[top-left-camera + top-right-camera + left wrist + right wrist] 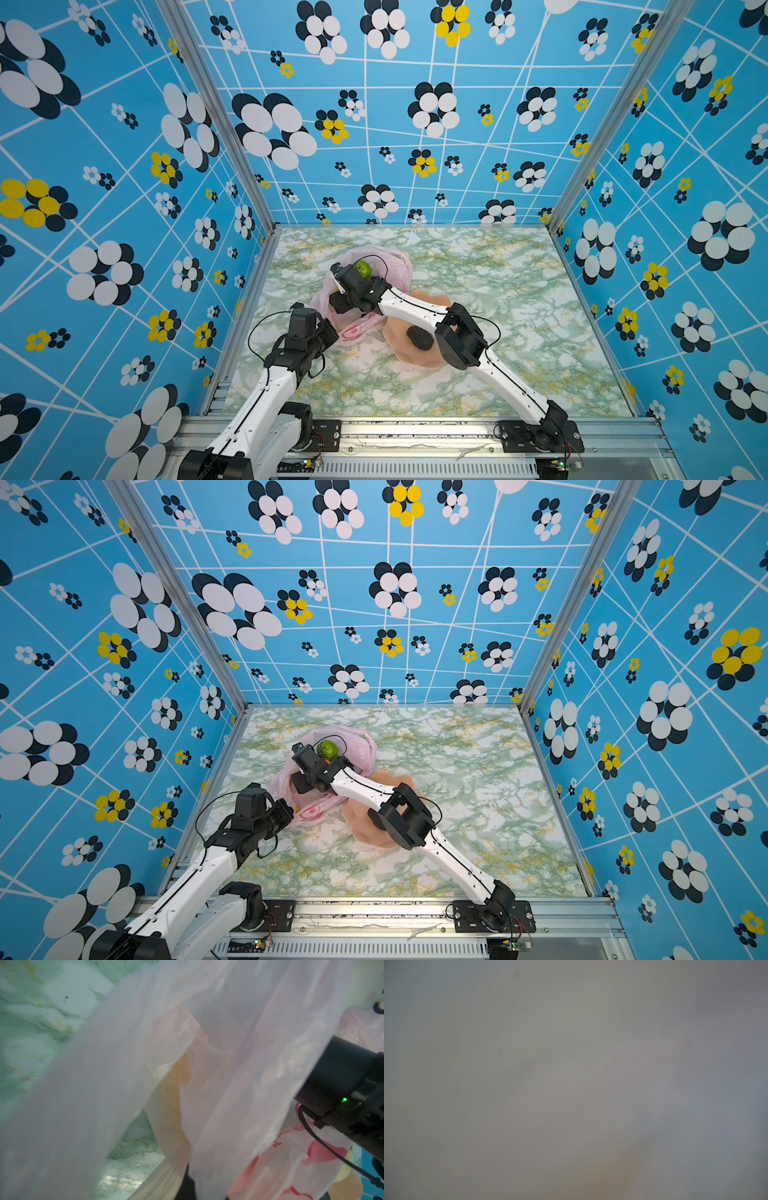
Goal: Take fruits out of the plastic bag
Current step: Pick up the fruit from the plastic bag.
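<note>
The pink plastic bag (pixel 392 270) lies crumpled on the marble table at the back left in both top views. A green fruit (pixel 363 268) shows in its open mouth. My left gripper (pixel 334 332) is shut on the bag's near edge, and the pink film (pixel 145 1064) fills the left wrist view. My right wrist (pixel 351 286) reaches down into the bag, with its fingers hidden inside. The right wrist view is a grey blur. A dark fruit (pixel 419 338) lies on the peach plate (pixel 401 357).
The scalloped peach plate (pixel 361 831) sits right of the bag, partly under my right arm's elbow (pixel 461 340). Patterned blue walls close in the table on three sides. The metal rail (pixel 415 432) runs along the front edge.
</note>
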`<state>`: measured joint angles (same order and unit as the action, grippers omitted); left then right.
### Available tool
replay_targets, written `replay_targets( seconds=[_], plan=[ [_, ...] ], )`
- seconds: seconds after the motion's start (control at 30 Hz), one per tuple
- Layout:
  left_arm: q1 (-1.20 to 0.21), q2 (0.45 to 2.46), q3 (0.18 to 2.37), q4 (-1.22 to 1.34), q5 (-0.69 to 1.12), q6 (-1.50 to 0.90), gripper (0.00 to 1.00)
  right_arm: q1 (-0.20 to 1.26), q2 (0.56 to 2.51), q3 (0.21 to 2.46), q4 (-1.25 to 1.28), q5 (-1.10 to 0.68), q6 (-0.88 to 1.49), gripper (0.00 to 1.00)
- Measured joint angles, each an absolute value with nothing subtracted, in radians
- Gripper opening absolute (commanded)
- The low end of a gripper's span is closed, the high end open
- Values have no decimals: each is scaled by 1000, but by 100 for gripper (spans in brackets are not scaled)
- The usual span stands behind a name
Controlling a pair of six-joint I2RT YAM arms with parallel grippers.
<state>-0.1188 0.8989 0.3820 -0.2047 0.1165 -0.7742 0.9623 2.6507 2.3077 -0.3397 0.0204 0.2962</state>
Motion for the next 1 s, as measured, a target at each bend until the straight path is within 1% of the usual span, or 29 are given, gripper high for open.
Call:
replay_targets(
  seconds=[0.5,0.7,1.0],
  plan=[
    [-119,979,411,-171,116,-746,0,968,2371,1906,-190,11,296,52],
    [-119,1018,414,-150,116,-732,0,968,2315,1832,-149,10,295,53],
    [-119,1025,414,-133,105,-710,0,968,2304,1785,-130,10,295,52]
  ],
)
